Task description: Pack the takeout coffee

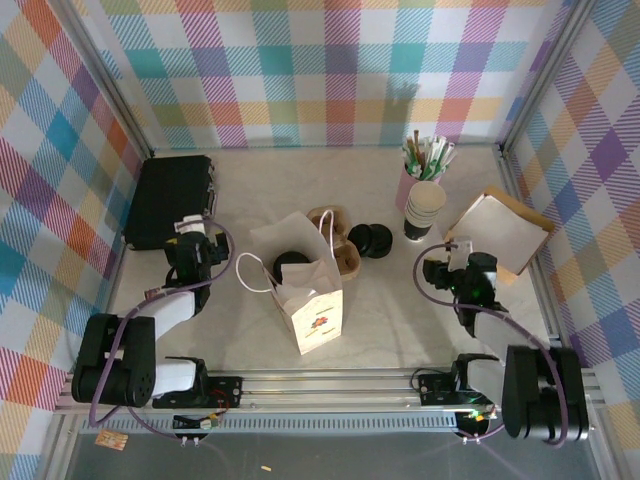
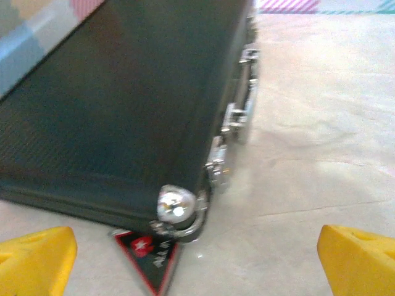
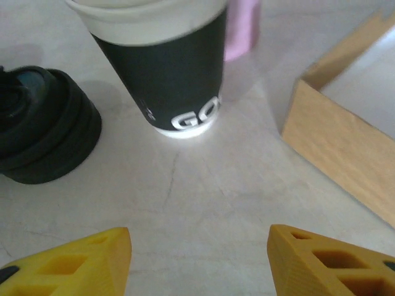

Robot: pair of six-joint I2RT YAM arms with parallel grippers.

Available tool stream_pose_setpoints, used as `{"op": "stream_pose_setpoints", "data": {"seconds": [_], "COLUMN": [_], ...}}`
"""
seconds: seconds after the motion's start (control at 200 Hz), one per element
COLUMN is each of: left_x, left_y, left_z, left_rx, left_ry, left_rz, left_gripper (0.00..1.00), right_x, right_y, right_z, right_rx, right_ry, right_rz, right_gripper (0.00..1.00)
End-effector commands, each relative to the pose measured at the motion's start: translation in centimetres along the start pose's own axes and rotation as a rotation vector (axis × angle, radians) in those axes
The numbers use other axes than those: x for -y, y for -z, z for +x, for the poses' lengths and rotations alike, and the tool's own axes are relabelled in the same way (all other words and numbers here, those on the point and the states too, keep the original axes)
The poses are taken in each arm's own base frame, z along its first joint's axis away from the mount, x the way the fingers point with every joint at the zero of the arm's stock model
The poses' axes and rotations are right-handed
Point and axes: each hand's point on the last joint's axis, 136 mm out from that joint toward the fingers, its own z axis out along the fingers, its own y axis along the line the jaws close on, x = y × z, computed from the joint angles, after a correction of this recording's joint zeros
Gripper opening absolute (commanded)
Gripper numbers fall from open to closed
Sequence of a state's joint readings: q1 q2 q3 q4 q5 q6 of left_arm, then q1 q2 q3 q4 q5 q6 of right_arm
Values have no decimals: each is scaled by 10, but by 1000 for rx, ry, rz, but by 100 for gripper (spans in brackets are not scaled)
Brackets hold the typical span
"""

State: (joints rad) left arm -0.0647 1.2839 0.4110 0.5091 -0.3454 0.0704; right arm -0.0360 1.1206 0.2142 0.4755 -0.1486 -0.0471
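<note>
At table centre the paper bag (image 1: 315, 310) stands upright with its mouth open to the top, so a cup can drop straight in. The takeout coffee (image 1: 293, 264) looks to sit inside that mouth, black lid up; I judge the packing mostly done. Left gripper (image 2: 197, 264) has its fingers spread wide with nothing between them. It faces a corner of the black case (image 2: 123, 105), well apart from the bag, probably parked out of the way. Right gripper (image 3: 200, 262) is also parted and empty, low over bare table near the lidless cup stack (image 3: 166, 68). The loose lids (image 3: 43, 123) are on one side of it and the wooden box (image 3: 333, 142) on the other, supplies seemingly grouped within that arm's reach. Counts: one bag, one lidded coffee, one case, one cup stack, one pile of lids (number in it unclear), one pink cup of straws (image 1: 425, 165), one wooden box, one brown carrier (image 1: 342, 252) just behind the bag, two grippers.
</note>
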Motion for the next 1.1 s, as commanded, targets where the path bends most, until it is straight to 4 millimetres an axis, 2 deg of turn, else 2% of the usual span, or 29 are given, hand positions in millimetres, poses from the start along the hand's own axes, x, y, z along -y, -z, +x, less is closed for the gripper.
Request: {"op": "stream_pose_setpoints", "data": {"seconds": [0.0, 0.06, 0.125, 0.225, 0.355, 0.39, 0.435, 0.555, 0.675, 0.785, 0.885, 0.97, 1.045, 1.095], "left_x": [21, 22, 16, 19, 24, 25, 22, 21, 29, 23, 41, 50, 51, 49], "left_y": [5, 13, 8, -5, -13, -15, -17, -14, 5, 9, 12, 4, -5, -13], "left_z": [-40, -51, -54, -50, -40, -34, -31, -33, -37, -18, -18, -7, 5, 16], "left_rx": [152, 269, 292, 210, -9, -20, -1, 13, 115, 54, 86, 126, 155, 141], "left_ry": [-5, 43, 90, 74, 32, 31, 64, 67, 40, 79, 107, 109, 91, 101], "left_rz": [142, 209, 227, 263, 279, 280, 268, 266, 338, 307, 363, 371, 337, 306], "left_gripper": [100, 100, 100, 100, 100, 100, 100, 100, 100, 100, 100, 100, 100, 100], "right_x": [-15, -16, -20, -26, -15, -17, -9, -9, -5, -3, -3, 0, 7, 20], "right_y": [-6, -16, -22, -19, -25, -27, -30, -36, -38, -42, -43, -42, -42, -45], "right_z": [-62, -65, -66, -71, -64, -62, -59, -54, -54, -54, -54, -53, -54, -53], "right_rx": [236, 201, 169, 235, 248, 267, 262, 275, 259, 231, 225, 232, 232, 216], "right_ry": [138, 123, 110, 87, 62, 76, 49, 53, 41, 33, 30, 24, 3, -44], "right_rz": [-98, -134, -183, -232, -172, -187, -142, -153, -126, -127, -126, -105, -69, 3], "right_gripper": [61, 62, 62, 62, 66, 67, 70, 72, 77, 78, 79, 81, 86, 91]}}
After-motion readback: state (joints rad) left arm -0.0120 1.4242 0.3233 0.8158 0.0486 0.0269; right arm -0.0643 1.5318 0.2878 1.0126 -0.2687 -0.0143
